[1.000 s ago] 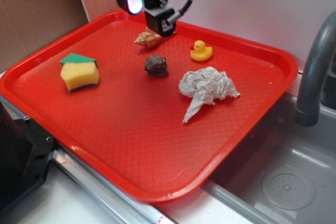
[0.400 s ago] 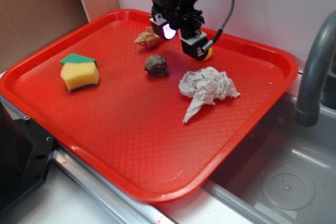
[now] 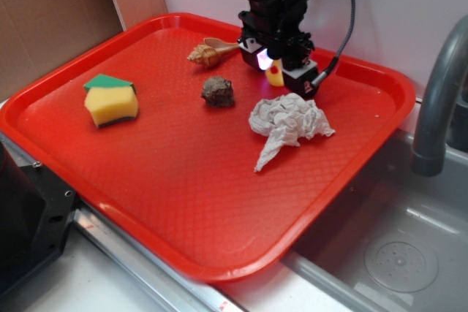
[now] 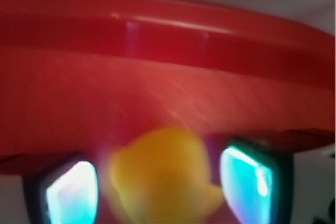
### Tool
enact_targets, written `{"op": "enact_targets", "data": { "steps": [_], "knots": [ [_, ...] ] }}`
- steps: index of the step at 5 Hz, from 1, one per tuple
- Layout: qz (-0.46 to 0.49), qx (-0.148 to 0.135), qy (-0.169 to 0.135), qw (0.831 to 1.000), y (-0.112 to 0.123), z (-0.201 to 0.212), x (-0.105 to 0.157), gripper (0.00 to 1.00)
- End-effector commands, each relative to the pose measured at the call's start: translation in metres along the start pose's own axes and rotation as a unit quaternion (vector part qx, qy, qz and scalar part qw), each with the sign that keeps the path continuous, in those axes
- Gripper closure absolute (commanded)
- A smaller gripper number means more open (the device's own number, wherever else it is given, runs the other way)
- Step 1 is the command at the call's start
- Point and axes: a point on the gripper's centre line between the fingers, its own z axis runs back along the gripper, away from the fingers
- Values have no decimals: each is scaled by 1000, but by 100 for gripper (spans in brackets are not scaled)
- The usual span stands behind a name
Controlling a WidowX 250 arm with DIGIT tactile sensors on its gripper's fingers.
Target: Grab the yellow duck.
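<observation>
- Yellow duck (image 4: 164, 179) sits at the far side of the red tray (image 3: 183, 202), between the spread fingers of the gripper (image 3: 278, 69).
- Fingers stand apart, not clamped.
- Crumpled paper towel (image 3: 289, 126) lies just near of it; seashell (image 3: 205, 54) lies left.

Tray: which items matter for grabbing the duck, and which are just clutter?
Job:
yellow duck, between the fingers
gripper, open around it

Lying about:
seashell
dark rock
sponge
crumpled paper towel
red tray
</observation>
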Motion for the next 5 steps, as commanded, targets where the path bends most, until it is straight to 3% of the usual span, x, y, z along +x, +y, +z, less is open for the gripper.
{"op": "enact_targets", "data": {
  "steps": [1,2,3,4,5],
  "knots": [
    [9,-19,-12,1000,4,25,4,100],
    [5,-26,15,1000,8,66,-15,100],
    [45,-34,53,997,23,124,-54,100],
    [83,-24,91,992,23,182,-92,100],
    [117,-10,70,991,23,207,-123,100]
  ]
}}
